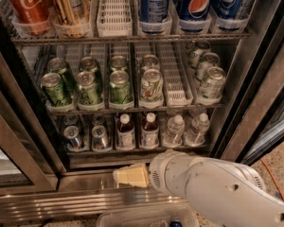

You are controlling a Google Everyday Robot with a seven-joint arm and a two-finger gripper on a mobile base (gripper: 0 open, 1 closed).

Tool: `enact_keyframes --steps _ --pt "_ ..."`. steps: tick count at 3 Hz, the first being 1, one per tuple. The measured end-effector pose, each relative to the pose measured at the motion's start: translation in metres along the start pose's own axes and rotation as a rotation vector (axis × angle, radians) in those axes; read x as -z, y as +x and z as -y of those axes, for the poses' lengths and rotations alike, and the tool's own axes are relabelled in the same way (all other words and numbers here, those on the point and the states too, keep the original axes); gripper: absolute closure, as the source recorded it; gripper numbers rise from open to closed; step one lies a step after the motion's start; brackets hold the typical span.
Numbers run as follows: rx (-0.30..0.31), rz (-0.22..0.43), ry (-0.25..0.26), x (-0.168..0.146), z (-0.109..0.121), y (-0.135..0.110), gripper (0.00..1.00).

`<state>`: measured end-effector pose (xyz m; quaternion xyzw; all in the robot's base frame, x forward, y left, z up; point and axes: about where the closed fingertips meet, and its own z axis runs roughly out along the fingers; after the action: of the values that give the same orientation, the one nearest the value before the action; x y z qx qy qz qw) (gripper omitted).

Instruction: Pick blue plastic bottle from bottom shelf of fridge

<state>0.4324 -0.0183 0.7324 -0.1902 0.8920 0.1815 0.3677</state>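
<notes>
The fridge stands open in front of me. Its bottom shelf holds two small bottles with white caps, dark brown liquid and pale labels side by side in the middle lanes; either may be the blue plastic bottle, with its twin to the right. My gripper is a cream-coloured tip on the white arm, pointing left. It sits just below and in front of the shelf's front rail, under these bottles and apart from them.
Silver cans stand left of the bottles and clear water bottles stand right of them. Green cans fill the left half of the rack above. Pepsi and Coca-Cola cans sit on the top rack. A steel sill lies below. A dark door frame stands at left.
</notes>
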Motion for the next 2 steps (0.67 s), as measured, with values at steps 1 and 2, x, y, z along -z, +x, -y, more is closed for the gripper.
enact_keyframes --steps 1,2 --pt "-0.051 -0.056 -0.018 -0.006 -0.007 0.031 0.00" --pt "-0.097 -0.096 -0.036 -0.019 -0.013 0.055 0.00"
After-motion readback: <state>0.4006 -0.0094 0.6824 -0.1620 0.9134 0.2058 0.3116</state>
